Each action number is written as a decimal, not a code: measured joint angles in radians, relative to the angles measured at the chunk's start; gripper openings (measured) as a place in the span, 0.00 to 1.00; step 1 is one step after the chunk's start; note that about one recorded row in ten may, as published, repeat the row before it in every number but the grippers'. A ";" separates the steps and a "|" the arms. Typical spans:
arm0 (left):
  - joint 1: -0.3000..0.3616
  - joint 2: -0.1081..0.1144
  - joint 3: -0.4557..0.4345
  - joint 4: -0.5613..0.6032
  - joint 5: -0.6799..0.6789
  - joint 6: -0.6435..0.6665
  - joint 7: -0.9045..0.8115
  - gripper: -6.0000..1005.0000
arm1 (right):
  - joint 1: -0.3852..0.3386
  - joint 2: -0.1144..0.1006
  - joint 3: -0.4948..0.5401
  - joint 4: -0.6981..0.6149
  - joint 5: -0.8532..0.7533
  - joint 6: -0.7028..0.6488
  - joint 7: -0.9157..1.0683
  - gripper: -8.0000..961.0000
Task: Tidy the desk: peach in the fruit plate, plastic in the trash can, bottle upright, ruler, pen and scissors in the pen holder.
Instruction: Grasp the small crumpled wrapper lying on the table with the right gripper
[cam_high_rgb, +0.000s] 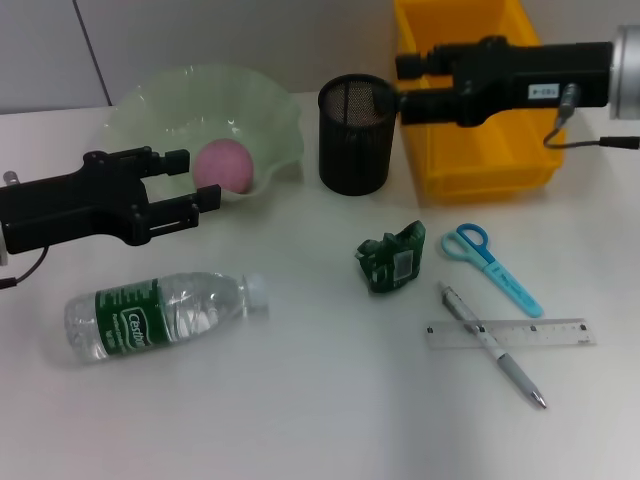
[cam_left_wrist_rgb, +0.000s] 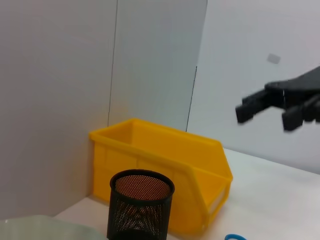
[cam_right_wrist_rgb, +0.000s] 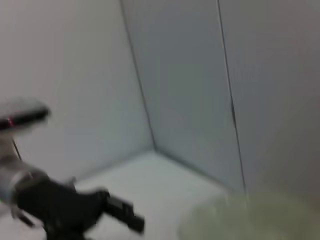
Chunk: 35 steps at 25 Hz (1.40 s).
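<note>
Here, 1 peach (cam_high_rgb: 224, 164) in plate (cam_high_rgb: 262, 120); 1 bottle (cam_high_rgb: 160, 315) flat.

The bottle (cam_high_rgb: 160, 317) has white lettering ("C'estbon") on its label.

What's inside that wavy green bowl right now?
A pink peach sits inside the fruit plate, toward its front. The left hand hovers open just in front of it, hiding part of the plate's front rim and whatever lies there. Nothing else shows inside.

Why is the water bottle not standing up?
The bottle is tipped over, lying flat on the desk, white cap pointing sideways. Why it fell cannot be told.
</note>
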<state>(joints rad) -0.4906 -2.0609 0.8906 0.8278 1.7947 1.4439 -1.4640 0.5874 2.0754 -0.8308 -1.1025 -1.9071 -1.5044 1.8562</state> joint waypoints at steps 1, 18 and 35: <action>-0.001 0.000 -0.001 -0.003 0.000 0.000 0.000 0.65 | 0.003 0.000 -0.023 -0.035 -0.042 0.005 0.056 0.69; -0.013 0.000 -0.004 -0.022 -0.002 -0.003 0.011 0.65 | 0.189 0.000 -0.173 -0.042 -0.553 -0.073 0.414 0.68; -0.024 0.001 -0.001 -0.024 0.001 -0.001 0.024 0.65 | 0.257 0.001 -0.272 0.084 -0.651 -0.029 0.466 0.68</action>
<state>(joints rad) -0.5143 -2.0600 0.8895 0.8037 1.7956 1.4427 -1.4402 0.8443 2.0764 -1.1030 -1.0182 -2.5581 -1.5332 2.3222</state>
